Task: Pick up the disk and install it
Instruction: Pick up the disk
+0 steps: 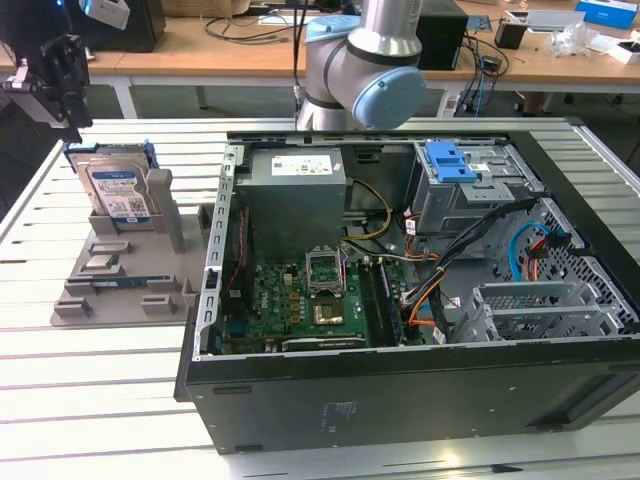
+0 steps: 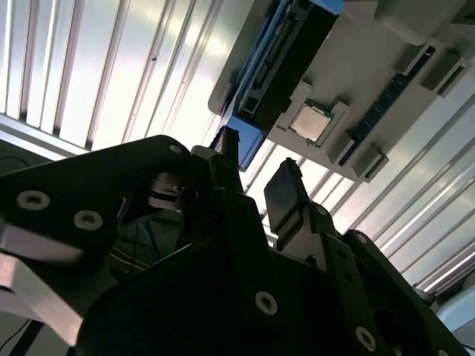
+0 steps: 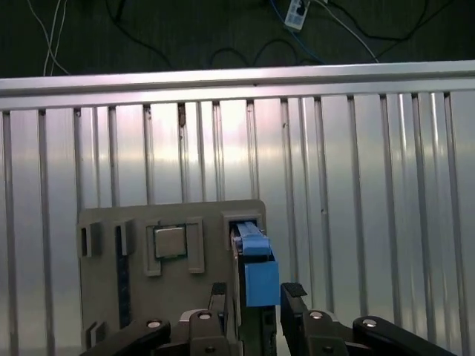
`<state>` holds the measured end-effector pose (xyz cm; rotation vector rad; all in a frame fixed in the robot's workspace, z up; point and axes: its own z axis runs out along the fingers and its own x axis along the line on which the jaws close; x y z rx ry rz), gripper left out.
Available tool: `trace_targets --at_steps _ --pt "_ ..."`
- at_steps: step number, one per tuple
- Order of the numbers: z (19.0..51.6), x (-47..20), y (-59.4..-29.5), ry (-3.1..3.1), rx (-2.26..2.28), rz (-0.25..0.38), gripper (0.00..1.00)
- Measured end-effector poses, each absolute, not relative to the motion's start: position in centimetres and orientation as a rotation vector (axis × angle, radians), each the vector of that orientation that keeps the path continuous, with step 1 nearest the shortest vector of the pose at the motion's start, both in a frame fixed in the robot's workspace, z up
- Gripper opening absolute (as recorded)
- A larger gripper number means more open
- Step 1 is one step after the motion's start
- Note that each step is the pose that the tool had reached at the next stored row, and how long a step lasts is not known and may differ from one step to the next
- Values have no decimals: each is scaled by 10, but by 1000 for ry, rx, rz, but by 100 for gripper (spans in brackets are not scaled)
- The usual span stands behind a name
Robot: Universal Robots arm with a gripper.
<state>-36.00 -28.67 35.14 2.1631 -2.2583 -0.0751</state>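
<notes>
The disk [image 1: 115,190] stands upright in a grey holder [image 1: 120,285] on the slatted table, at the exterior view's left. It is silver with a white-and-blue label and a blue bracket. My gripper [image 1: 65,75] hangs above it, a little further toward the exterior view's left, and does not touch it. In the first wrist view the disk [image 3: 256,271] shows edge-on, and the two black fingertips [image 3: 292,291] of the gripper [image 3: 255,293] stand apart on either side of its blue edge. In the second wrist view the open gripper [image 2: 256,174] points toward the disk [image 2: 271,70].
An open computer case [image 1: 400,390] lies beside the holder, with a motherboard [image 1: 310,300], a grey power supply [image 1: 295,185] and a drive cage with a blue latch [image 1: 450,160]. A square chip [image 3: 169,242] sits in the holder. The table edge [image 3: 237,78] is close behind the holder.
</notes>
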Motion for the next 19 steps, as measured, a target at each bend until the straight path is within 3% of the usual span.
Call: trace_targets --at_steps 19 --pt "305 -358 -282 -2221 2200 -74 42"
